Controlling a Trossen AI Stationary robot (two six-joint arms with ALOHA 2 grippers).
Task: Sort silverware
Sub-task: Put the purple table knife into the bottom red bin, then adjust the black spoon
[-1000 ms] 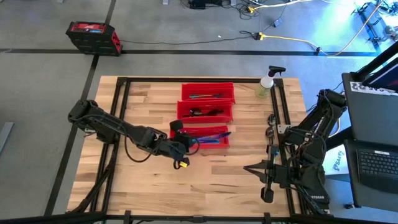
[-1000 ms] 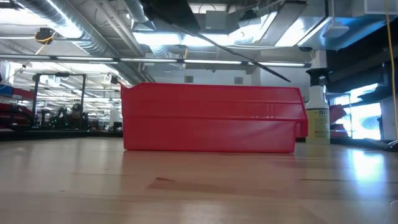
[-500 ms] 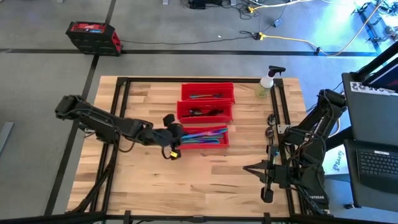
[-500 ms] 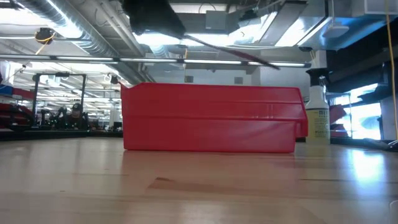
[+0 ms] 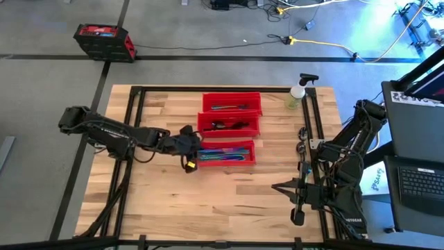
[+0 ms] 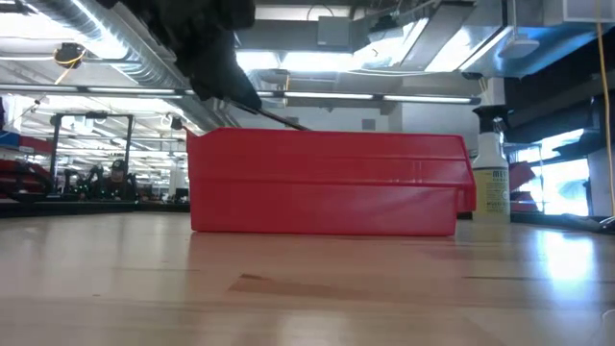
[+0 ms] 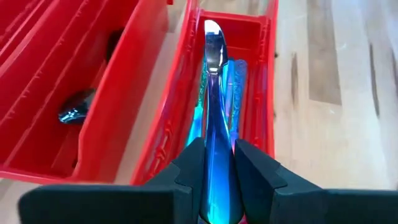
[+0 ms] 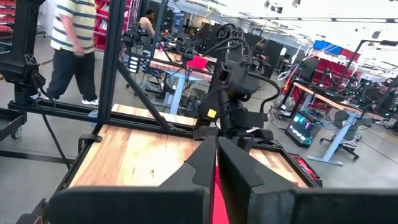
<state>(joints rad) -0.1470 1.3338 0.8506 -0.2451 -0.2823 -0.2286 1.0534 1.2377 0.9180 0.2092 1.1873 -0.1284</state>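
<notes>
A: What is the left gripper (image 7: 217,171) doing right now?

B: It is clenched on the handle of an iridescent blue-purple knife (image 7: 212,87), and the blade points down the length of the nearest red bin (image 5: 251,160). In the high view that gripper (image 5: 192,147) sits at the bin's nine o'clock end.

A: So which step is this?

B: I judge it the placing step. The knife hangs over the bin that already holds other iridescent pieces (image 7: 236,84), lying lengthwise like it.

A: And the other bins?

B: The middle bin (image 5: 255,122), at twelve o'clock of the near one, holds dark pieces (image 5: 229,126). The far bin (image 5: 257,99) holds a few more slim pieces (image 5: 227,107), too small to name.

A: What does the next move call for?

B: Probably easing the tip lower until the knife lies among its fellows, then letting go and drawing back toward nine o'clock without catching the bin wall.

A: The right arm?

B: The right gripper (image 5: 279,187) waits clenched and empty at the table's four o'clock side, well apart from the bins. The spray bottle (image 5: 297,94) stands at one o'clock.
</notes>
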